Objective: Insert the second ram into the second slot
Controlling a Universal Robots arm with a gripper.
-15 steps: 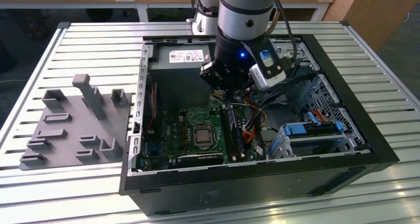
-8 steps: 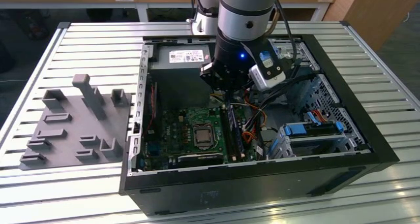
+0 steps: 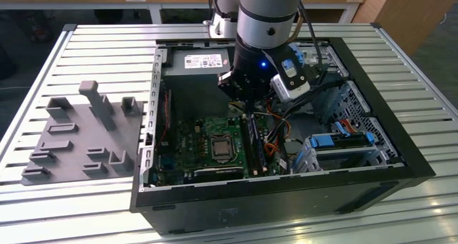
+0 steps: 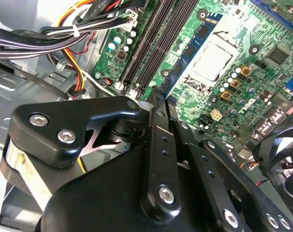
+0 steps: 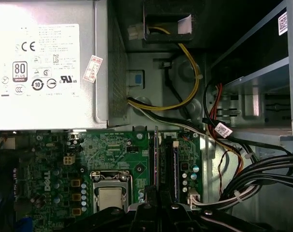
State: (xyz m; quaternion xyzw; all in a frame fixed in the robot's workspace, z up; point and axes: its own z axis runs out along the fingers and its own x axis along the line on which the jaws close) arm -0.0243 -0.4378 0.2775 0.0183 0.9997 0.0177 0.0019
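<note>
Exterior view: the arm reaches down into the open computer case [image 3: 372, 67] on a slatted metal table [image 3: 100, 45], its gripper [image 3: 247, 102] low over the motherboard [image 3: 197, 142] near the memory slots [image 3: 256, 145]. The second ram [image 3: 252, 134] is held on edge above the slots by the gripper; in the first wrist view it shows as a thin upright board [image 5: 156, 159] running from the fingers [image 5: 151, 212] toward the power supply [image 5: 45, 63].

Room is tight: bundled cables [image 5: 253, 179] crowd one side of the slots, and the processor socket [image 5: 110, 193] lies on the other. In the second wrist view the fingers [image 4: 161, 145] sit narrowly together around the stick's edge, apparently gripping it, though the contact itself is hidden by the black linkage. A drive cage [image 3: 344, 147] with blue latches fills the case's corner at the exterior view's right. A grey fixture tray [image 3: 79, 137] rests on the table beside the case.
</note>
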